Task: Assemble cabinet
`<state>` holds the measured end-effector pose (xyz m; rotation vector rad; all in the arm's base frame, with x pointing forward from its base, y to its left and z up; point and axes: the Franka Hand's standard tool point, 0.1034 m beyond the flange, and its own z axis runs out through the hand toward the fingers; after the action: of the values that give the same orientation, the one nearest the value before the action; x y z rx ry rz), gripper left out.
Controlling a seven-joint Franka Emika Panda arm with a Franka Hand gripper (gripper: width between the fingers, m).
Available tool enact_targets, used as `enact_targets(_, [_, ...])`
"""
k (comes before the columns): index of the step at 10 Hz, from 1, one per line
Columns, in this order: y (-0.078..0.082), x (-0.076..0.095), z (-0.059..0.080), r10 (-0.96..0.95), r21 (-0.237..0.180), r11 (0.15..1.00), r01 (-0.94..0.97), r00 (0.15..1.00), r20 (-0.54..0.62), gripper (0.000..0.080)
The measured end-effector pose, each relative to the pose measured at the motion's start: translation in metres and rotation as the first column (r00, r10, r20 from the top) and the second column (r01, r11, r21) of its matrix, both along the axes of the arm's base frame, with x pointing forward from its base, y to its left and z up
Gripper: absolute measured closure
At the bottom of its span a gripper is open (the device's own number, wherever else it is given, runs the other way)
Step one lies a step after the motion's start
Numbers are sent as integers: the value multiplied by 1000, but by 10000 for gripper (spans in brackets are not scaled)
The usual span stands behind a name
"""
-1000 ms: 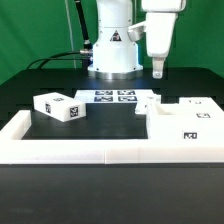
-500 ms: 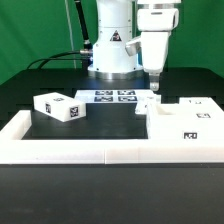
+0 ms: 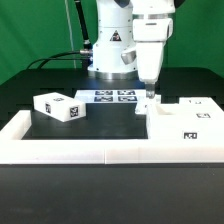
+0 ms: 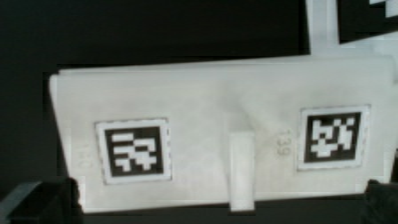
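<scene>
This looks like the approach to a pick. The pincer hangs just above the small white ribbed part behind the left end of the large cabinet panel, which lies flat on the worktop at the exterior view's lower right. A smaller cabinet block sits well apart at middle left. The next move probably calls for a square drop onto an edge or the raised rib. The jaws are spread: the exterior view merges them into one dark tip, but the wrist view shows the fingertips far apart at its lower corners.
</scene>
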<state>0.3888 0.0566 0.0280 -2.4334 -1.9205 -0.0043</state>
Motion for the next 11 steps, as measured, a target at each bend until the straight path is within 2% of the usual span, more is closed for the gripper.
enact_targets(3, [2, -4, -9, -4, 12, 1000, 4, 1000, -5, 2])
enact_targets(4, [3, -6, -12, -4, 15, 1000, 4, 1000, -9, 126])
enact_targets(5, [3, -7, -13, -4, 15, 1000, 4, 1000, -12, 126])
enact_targets(7, [3, -7, -14, -4, 15, 1000, 4, 1000, -14, 400])
enact_targets(8, [3, -8, -14, -4, 15, 1000, 4, 1000, -14, 400])
enact_targets(9, [2, -8, -14, -5, 15, 1000, 5, 1000, -15, 602])
enact_targets(10, [1, -7, -14, -7, 15, 1000, 7, 1000, -14, 725])
enact_targets(11, [1, -7, -14, -8, 15, 1000, 8, 1000, -14, 725])
